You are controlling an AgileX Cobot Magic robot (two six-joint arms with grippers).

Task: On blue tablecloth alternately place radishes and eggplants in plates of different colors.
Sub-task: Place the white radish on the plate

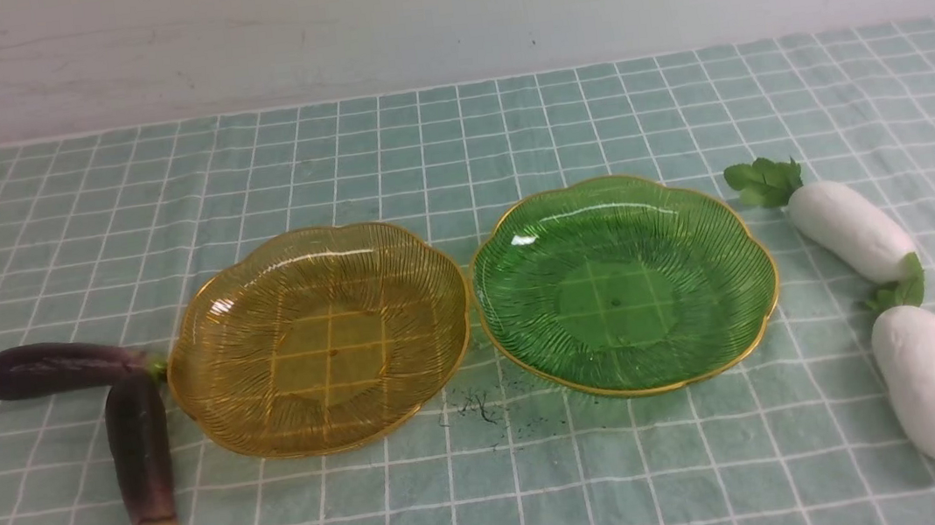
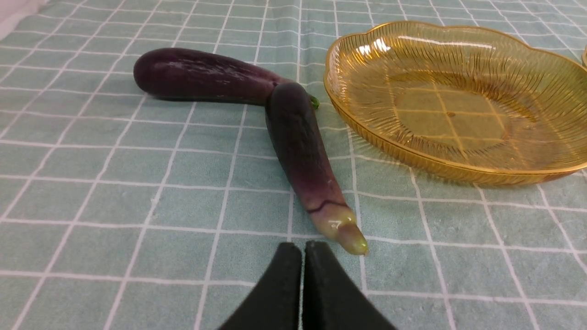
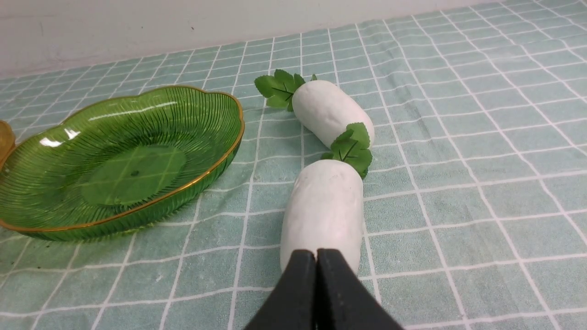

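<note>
Nothing has been placed yet; the yellow plate [image 1: 307,230] and the green plate [image 1: 612,178] sit side by side and bare in the middle of the blue tablecloth [image 1: 454,141] that covers the surface; the eggplants lie to the left of the yellow plate and the radishes to the right of the green one.

The left tool [image 2: 302,247] is pressed together and pinches nothing; the near eggplant [image 2: 302,151] lies straight ahead of it, with its yellowish stem end just beside the tips and pointing back at the robot. Its long axis runs away from the tool; its round end meets the stem end of the far eggplant [image 1: 57,367], which lies crosswise with its stem toward the yellow plate.

The right tool [image 3: 316,254] is likewise pressed together and empty; the near radish [image 3: 323,211] lies directly ahead, its blunt end at the tips, though whether they touch cannot be told. Its long axis also runs away from the tool, and its leaves point away from the robot, against the blunt end of the far radish [image 3: 330,110]; that one slants, its leaves pointing away and toward the green plate.

The left arm is plainly nearer the eggplants and the right nearer the radishes; either tool would probably have to spread first and then close across the narrow width.
</note>
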